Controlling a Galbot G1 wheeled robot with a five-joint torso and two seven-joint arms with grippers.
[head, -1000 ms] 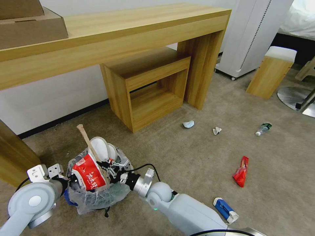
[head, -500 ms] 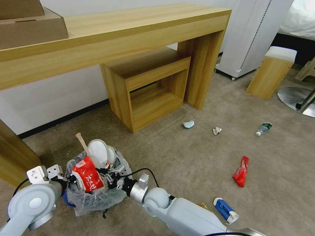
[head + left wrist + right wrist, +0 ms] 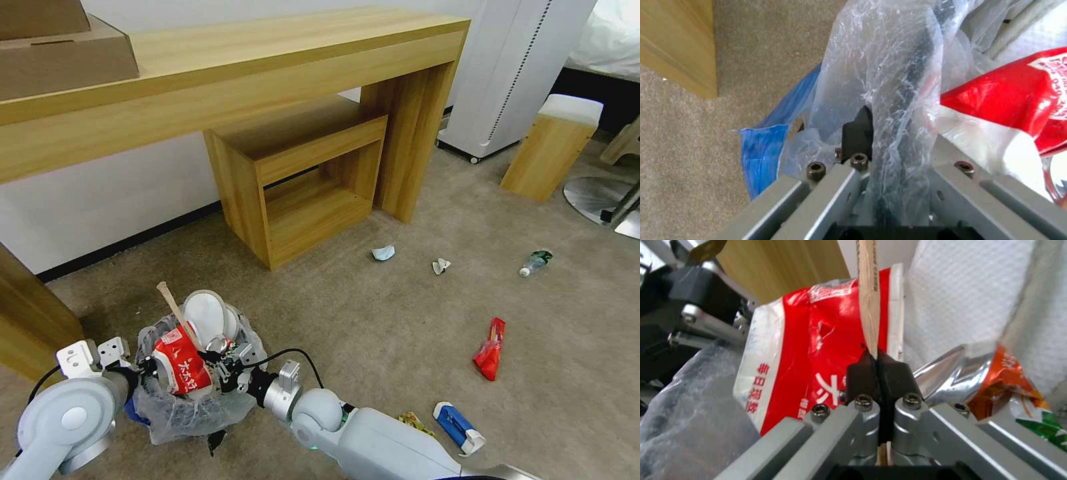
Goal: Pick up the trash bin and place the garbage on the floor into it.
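- I'm seeing the right gripper (image 3: 880, 373) clamping its 2 pads on the wooden stick (image 3: 869, 296), which is rising just beyond them, beside the red wrapper (image 3: 818, 350).
- The left gripper (image 3: 889, 133) is pinching the trash bin (image 3: 190, 400) rim and its plastic liner (image 3: 880, 66) between its fingers.

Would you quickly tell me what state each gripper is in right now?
Left gripper: closed on the trash bin rim, through its bag.
Right gripper: closed on the wooden stick.
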